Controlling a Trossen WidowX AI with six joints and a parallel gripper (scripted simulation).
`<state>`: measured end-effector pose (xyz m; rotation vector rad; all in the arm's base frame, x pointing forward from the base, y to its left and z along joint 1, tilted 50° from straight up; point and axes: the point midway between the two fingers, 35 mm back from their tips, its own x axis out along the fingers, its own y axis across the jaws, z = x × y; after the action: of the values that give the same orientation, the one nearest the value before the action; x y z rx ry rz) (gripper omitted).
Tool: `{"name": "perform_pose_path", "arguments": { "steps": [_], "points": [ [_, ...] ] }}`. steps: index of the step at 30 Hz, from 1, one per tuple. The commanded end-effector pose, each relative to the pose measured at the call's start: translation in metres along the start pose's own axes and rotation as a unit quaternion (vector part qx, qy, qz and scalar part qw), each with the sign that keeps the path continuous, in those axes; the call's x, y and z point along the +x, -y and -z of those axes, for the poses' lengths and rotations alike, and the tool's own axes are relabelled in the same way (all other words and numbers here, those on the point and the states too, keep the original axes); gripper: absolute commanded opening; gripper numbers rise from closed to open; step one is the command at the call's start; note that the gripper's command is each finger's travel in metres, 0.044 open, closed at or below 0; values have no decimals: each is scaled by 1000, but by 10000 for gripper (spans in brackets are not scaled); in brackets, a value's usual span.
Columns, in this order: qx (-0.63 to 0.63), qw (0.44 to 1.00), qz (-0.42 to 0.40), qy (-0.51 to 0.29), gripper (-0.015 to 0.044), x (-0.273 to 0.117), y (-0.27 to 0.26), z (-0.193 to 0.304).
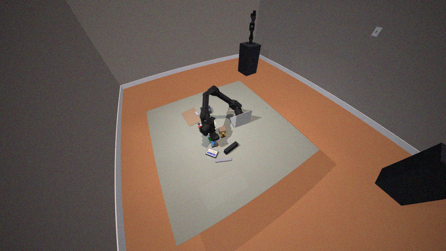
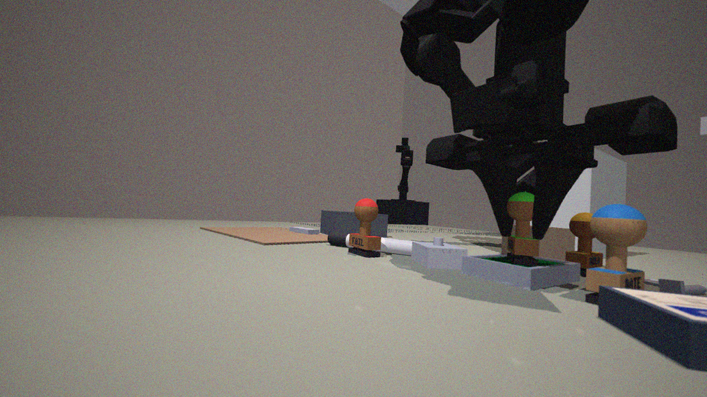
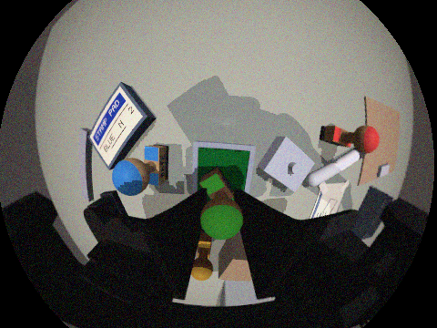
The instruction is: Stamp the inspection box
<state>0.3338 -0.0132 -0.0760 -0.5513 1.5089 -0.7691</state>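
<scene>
The gripper (image 1: 212, 132) (image 2: 521, 232) (image 3: 220, 193) is partly open, its fingers closed on the green-topped stamp (image 2: 522, 214) (image 3: 221, 220), which it holds upright. Directly below the gripper is the green ink pad (image 2: 522, 272) (image 3: 223, 159), with the stamp's base at the pad; whether they touch, I cannot tell. Near the gripper, on opposite sides in the wrist view, are the blue-topped stamp (image 1: 213, 143) (image 2: 619, 225) (image 3: 127, 177) and the square lid (image 2: 438, 255) (image 3: 287, 164). Beyond that lid lies the card (image 3: 329, 199), partly hidden.

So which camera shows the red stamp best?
The exterior view: the red stamp stands in full there, FAIL readable on its side. The wrist view shows it whole, from above, no lettering legible. The top view gives just a speck beside the arm.
</scene>
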Motion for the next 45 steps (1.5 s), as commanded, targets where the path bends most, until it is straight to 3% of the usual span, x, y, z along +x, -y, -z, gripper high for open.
{"name": "perform_pose_path", "arguments": {
  "steps": [1, 45],
  "points": [
    [-1, 1000, 2, -1, 0, 3, 1, 1],
    [-1, 1000, 1, -1, 0, -16, 0, 0]
  ]
}}
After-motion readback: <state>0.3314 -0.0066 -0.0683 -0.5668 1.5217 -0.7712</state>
